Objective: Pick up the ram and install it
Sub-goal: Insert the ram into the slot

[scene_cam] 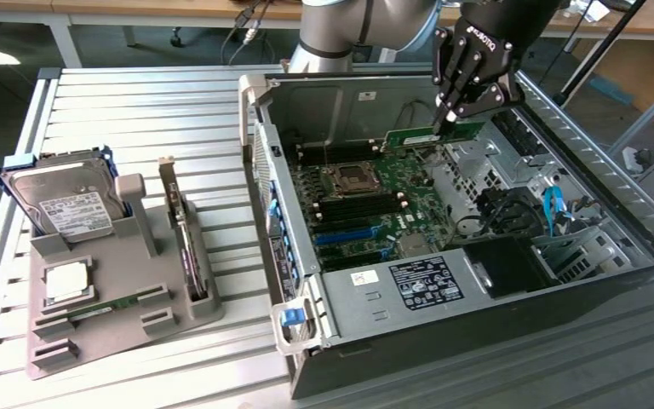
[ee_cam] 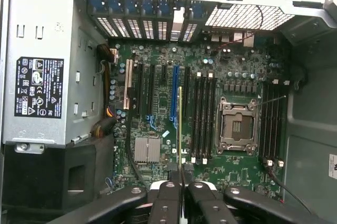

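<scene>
Exterior view: the gripper (scene_cam: 450,119) reaches down into the open computer case (scene_cam: 304,281), its fingers drawn narrow and clamped on the upper edge of the ram (scene_cam: 412,136); the green stick hangs level, long side showing, over the far part of the motherboard (scene_cam: 361,213) and close to the case's back wall; whether it touches the board cannot be told. On the slatted table (scene_cam: 157,102), on the exterior view's left and well apart from the case, a grey holder (scene_cam: 134,332) carries an upright hard drive (scene_cam: 65,200), an expansion card (scene_cam: 191,256) standing on edge, and a second green stick (scene_cam: 106,308) standing on its long edge.

Wrist view: the gripper (ee_cam: 181,174) looks straight down on the board; the ram (ee_cam: 179,124) appears edge-on as a thin pale line between the black fingers (ee_cam: 168,192), running parallel to the slots; it lies just beside a blue slot (ee_cam: 174,98) and next to the black memory slots (ee_cam: 202,116); the processor socket (ee_cam: 235,124) sits beyond these, and the boxed power supply (ee_cam: 39,71) fills one side of the case.
</scene>
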Controlling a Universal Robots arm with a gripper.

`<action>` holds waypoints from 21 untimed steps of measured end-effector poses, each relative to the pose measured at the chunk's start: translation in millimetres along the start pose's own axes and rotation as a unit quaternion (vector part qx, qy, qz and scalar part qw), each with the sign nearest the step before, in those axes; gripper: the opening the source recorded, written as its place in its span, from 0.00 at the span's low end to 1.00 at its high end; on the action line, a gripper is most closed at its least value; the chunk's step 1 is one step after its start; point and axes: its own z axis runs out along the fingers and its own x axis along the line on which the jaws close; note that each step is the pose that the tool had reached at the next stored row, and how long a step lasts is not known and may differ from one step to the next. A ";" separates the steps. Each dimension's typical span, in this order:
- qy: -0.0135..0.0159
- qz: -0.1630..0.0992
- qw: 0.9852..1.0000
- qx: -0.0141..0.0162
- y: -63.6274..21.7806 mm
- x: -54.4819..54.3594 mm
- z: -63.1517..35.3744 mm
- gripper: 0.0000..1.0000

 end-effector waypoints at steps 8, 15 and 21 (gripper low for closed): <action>0.000 -0.001 1.000 0.000 4.1 0.0 10.8 0.13; 0.004 -0.001 1.000 0.000 7.0 0.2 25.0 0.13; 0.009 -0.001 1.000 -0.001 7.0 0.3 33.5 0.13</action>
